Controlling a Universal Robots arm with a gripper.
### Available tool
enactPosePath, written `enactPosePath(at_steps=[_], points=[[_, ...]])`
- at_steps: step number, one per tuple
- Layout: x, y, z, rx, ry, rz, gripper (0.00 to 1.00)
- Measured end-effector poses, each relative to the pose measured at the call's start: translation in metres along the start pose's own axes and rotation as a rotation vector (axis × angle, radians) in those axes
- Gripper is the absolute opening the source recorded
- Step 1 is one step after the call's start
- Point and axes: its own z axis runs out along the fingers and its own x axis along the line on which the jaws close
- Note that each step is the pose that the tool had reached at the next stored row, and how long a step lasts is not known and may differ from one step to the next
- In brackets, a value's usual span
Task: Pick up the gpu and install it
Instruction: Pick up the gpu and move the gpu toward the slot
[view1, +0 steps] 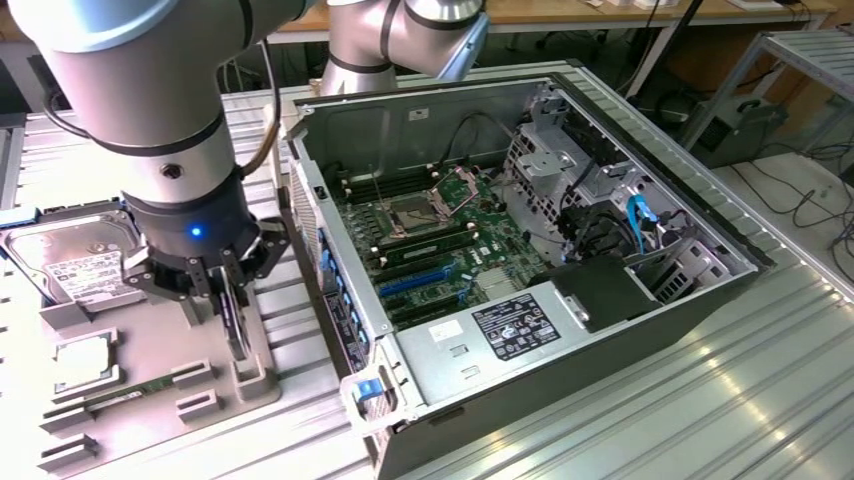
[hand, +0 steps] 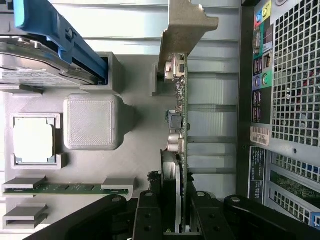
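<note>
The gripper (view1: 230, 285) is clamping its fingers on the gpu (view1: 238, 325). The card is standing upright on its edge at the grey holder tray (view1: 160, 360), at the exterior view's left of the open computer case (view1: 601, 390).

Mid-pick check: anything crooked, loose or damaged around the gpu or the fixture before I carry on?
Nothing stands out. The gpu stands straight on edge in the grey fixture, the gripper closed squarely on it; the CPU and memory stick sit flat in their holders.
</note>
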Motion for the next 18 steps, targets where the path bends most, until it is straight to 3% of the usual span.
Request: enactPosePath(at_steps=[9, 10, 18], points=[[0.0, 0.0003, -0.0132, 0.0005, 0.0, 0.0, 0.28], [0.0, 0.0005, -0.0199, 0.0004, 0.0, 0.0, 0.28], [-0.001, 0.0008, -0.0332, 0.0004, 0.0, -0.001, 0.28]])
